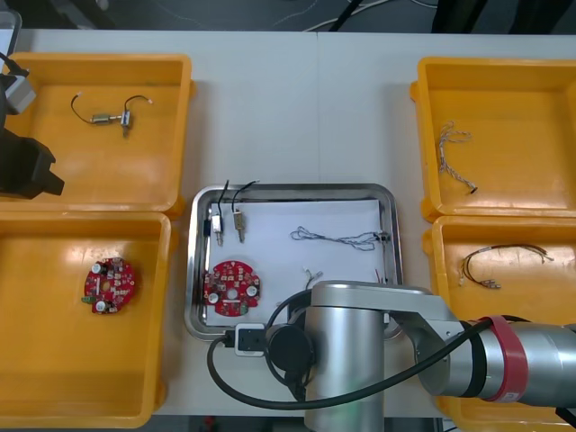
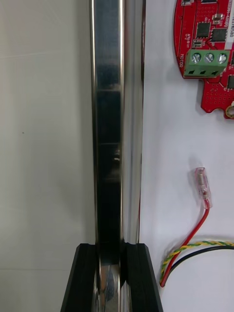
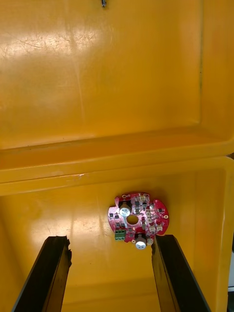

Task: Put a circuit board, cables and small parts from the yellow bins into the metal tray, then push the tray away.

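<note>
From my station I see the metal tray in the middle of the table between the yellow bins, white inside. It holds a round red circuit board near its left side, small metal parts beyond that, a twisted blue and white cable to the right, and a red and yellow cable close to the near rim. My right gripper is pinched onto that rim, one finger on each side of the metal lip. My left gripper hangs over the far-left yellow bin with its fingers spread wide and nothing between them, near a second circuit board on the floor of the near-left bin.
</note>
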